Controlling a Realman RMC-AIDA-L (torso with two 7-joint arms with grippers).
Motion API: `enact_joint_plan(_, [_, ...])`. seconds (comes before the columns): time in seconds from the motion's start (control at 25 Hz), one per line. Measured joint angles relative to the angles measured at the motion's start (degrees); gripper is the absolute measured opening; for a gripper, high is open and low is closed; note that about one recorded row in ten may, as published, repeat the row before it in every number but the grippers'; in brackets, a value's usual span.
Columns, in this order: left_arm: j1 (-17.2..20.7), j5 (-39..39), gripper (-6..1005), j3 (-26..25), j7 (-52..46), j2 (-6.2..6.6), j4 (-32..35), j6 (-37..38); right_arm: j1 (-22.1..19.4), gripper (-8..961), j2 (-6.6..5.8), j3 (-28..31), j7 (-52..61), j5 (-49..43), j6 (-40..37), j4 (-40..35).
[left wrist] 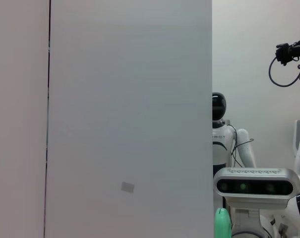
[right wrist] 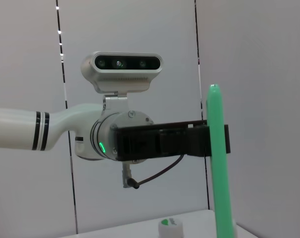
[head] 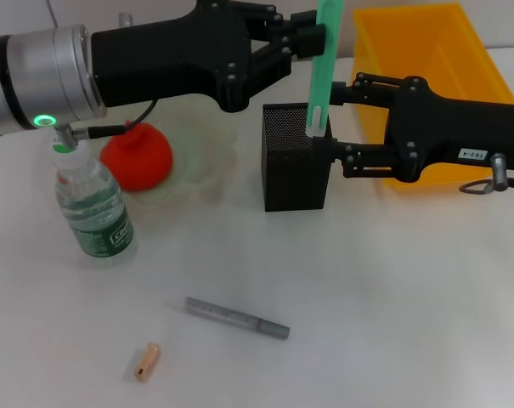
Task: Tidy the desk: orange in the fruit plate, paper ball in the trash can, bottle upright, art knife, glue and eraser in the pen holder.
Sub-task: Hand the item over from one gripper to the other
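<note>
Above pen holder [head: 296, 158] rim, left claw [head: 310, 38] clamps green stick [head: 323, 64] (right claw [head: 333, 123] state unclear).

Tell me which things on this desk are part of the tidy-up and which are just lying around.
Part of the job: orange in fruit plate, bottle, eraser, grey stick, green stick held by left gripper, pen holder by open right gripper, trash can.

Just lying about: nothing visible.

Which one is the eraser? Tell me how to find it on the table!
Start at the tall black mesh pen holder in the middle of the white table, then look down toward the near edge, past the long grey stick. Just left of it lies the eraser, a tiny tan-orange stub, far shorter than the stick.
</note>
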Motion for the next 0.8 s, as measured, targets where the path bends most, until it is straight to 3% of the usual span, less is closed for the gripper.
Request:
enact_joint_plan(0.4, [-0.1, 0.0, 84, 0.5, 0.2, 0.00, 0.0, -0.3, 0.3, 708, 0.00, -0.1, 0.0, 0.0, 0.0, 0.3])
enact_joint_plan(0.8, [-0.2, 0.0, 84, 0.4, 0.5, 0.00, 0.0, -0.3, 0.8, 553, 0.09, -0.1, 0.0, 0.0, 0.3, 0.5])
